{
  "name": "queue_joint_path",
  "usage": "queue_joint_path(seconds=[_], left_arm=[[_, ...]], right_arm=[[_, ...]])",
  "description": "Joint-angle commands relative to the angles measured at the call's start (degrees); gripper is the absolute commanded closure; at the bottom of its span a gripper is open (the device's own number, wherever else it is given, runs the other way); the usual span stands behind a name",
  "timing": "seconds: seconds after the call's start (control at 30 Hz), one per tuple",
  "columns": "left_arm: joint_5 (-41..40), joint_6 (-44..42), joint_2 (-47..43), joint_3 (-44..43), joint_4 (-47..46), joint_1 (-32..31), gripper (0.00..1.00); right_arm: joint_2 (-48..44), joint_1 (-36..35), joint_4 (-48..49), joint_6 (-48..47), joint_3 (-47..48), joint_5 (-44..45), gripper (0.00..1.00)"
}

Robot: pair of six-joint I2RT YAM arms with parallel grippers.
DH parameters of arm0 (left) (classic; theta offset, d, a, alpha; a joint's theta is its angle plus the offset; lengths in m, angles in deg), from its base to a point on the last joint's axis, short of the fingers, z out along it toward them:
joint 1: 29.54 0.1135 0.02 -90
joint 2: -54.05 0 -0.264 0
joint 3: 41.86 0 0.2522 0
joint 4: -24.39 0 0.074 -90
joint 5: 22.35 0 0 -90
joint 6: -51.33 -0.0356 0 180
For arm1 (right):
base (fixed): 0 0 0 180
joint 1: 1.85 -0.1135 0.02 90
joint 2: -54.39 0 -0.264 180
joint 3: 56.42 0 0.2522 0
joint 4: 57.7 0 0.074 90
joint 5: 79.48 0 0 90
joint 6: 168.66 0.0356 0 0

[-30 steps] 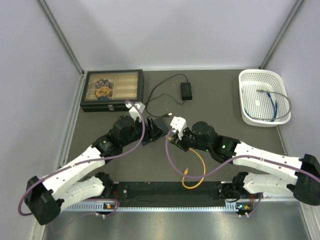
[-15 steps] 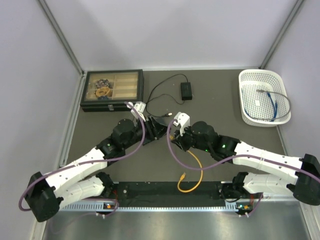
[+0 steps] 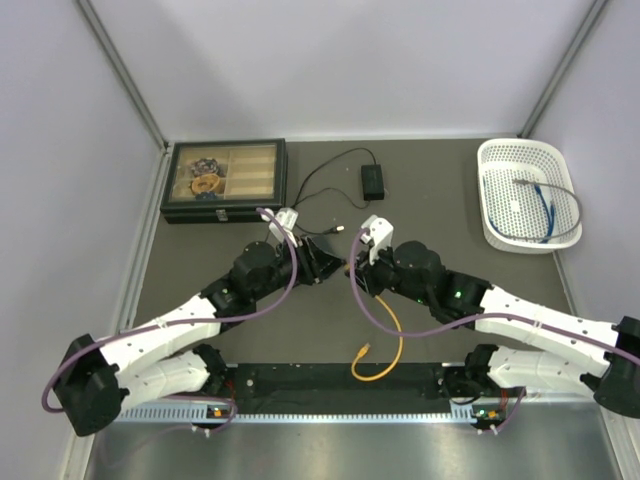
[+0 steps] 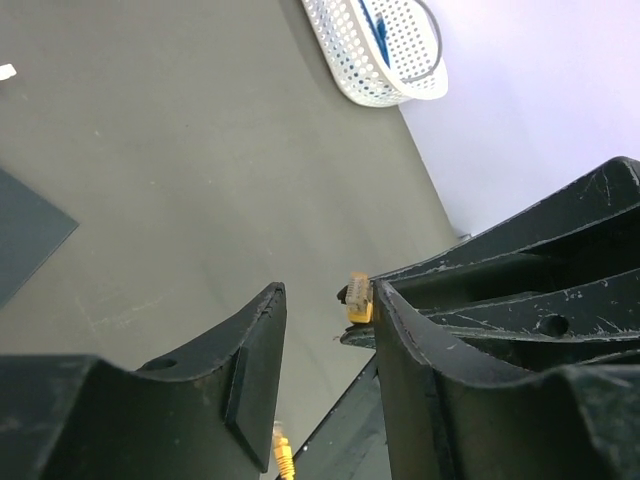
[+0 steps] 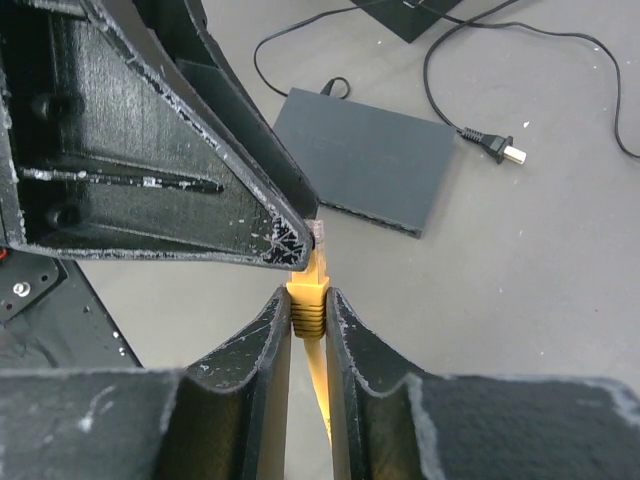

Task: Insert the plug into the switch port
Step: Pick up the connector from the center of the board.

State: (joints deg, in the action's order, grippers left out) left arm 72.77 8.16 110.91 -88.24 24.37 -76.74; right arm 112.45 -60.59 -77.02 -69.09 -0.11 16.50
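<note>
as the two arms crowd toward the middle of the table, the scene shifts. a second ago the claws sit apart, and now they meet almost tip to tip. the left gripper has slid forward and its jaws have drawn in. they are spread all the same, with the plug's clear tip between them and nothing held. the right gripper has crept away from the bases, pinched hard on the ribbed yellow boot of the plug. the yellow cable trails behind it, its slack loop dragged a little across the table.

where does that leave the job? the plug is up off the table, but not home. the switch, that flat dark grey box, lies well below the plug's clear tip and apart from it, loose on the table. its near edge faces the plug, though i can't make out the port itself. one left finger sits right at the plug's tip, touching or nearly so.

my read is that the approach is still to come and the insertion has not started. that left claw is closing on the plug's tip to take it from the right one, and later an unheld box will likely skate away from a push.
</note>
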Motion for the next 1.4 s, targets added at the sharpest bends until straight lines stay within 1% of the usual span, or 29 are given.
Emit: queue_joint_path(seconds=[0.0,0.07,0.17,0.2,0.27,0.3,0.33,0.37,0.4,0.43,0.47,0.5,0.53,0.57,0.6,0.63,0.7,0.73,0.8,0.87,1.03,1.2,1.37], left_arm=[[0.7,1.2,1.0,0.2,-5.2,-0.6,0.56],[0.9,1.3,1.2,0.0,-6.3,-0.7,0.57],[0.6,1.3,1.5,-0.2,-7.0,-0.9,0.64],[0.5,1.3,1.5,-0.2,-7.0,-0.9,0.69],[0.5,1.3,1.7,-0.4,-7.1,-0.9,0.76],[0.4,1.3,1.6,-0.4,-7.1,-0.9,0.87],[0.2,1.2,1.6,-0.3,-6.9,-0.9,0.92],[0.2,1.2,1.6,-0.3,-6.8,-0.9,0.99],[0.1,1.3,1.5,-0.3,-6.5,-1.0,1.00],[-0.1,1.5,1.4,-0.2,-6.3,-1.0,1.00],[-0.3,2.0,1.3,-0.2,-6.4,-1.0,1.00],[-0.5,2.4,1.1,0.1,-6.5,-1.0,1.00],[-1.3,2.9,0.9,0.4,-6.4,-1.0,1.00],[-1.8,4.4,0.7,0.5,-6.4,-1.0,1.00],[-2.4,5.3,0.4,1.2,-6.3,-1.1,1.00],[-3.1,6.3,0.1,1.3,-6.1,-1.1,1.00],[-4.4,9.3,-0.3,2.1,-6.3,-1.3,1.00],[-4.6,10.3,-0.4,2.5,-6.3,-1.3,1.00],[-7.1,13.2,-0.9,3.4,-6.3,-1.4,1.00],[-8.7,16.2,-1.2,4.0,-6.0,-1.3,1.00],[-9.3,21.7,-1.2,5.4,-6.5,-1.4,1.00],[-8.4,23.6,-0.1,5.7,-8.1,-1.5,1.00],[-8.3,25.0,-0.3,6.3,-9.2,-1.6,1.00]], right_arm=[[-1.3,0.1,3.6,1.4,0.7,0.6,1.00],[-1.1,0.1,3.9,1.6,0.7,0.1,1.00],[-1.0,0.1,4.5,2.0,0.4,0.1,1.00],[-1.0,0.2,4.6,2.0,0.3,0.1,1.00],[-1.1,0.2,5.0,2.4,0.0,0.1,1.00],[-1.1,0.2,5.1,2.7,-0.1,0.2,1.00],[-1.2,0.2,5.1,2.7,-0.4,0.1,1.00],[-1.3,0.2,6.7,2.6,-0.7,0.0,1.00],[-1.3,0.2,8.2,2.6,-1.7,0.3,1.00],[-1.9,0.2,9.3,2.5,-2.5,0.3,1.00],[-2.2,0.2,10.6,2.4,-3.3,0.5,0.91],[-2.7,0.2,14.0,2.1,-5.4,1.0,0.87],[-3.6,0.1,15.4,2.0,-6.7,1.5,0.83],[-4.2,0.1,17.2,1.6,-7.7,1.8,0.73],[-4.4,0.1,18.6,0.7,-9.7,2.5,0.68],[-5.2,0.1,22.0,0.2,-10.7,3.0,0.64],[-5.8,0.2,25.0,-2.3,-13.4,2.6,0.57],[-6.1,0.2,27.9,-3.1,-14.2,2.2,0.51],[-6.4,0.1,30.4,-5.2,-16.3,1.1,0.46],[-6.6,0.1,33.1,-6.7,-17.8,0.7,0.45],[-7.3,0.1,40.0,-9.1,-21.0,-0.8,0.48],[-5.9,0.1,43.4,-9.3,-21.0,-2.2,0.49],[-3.7,0.1,44.1,-11.0,-20.0,-2.8,0.51]])
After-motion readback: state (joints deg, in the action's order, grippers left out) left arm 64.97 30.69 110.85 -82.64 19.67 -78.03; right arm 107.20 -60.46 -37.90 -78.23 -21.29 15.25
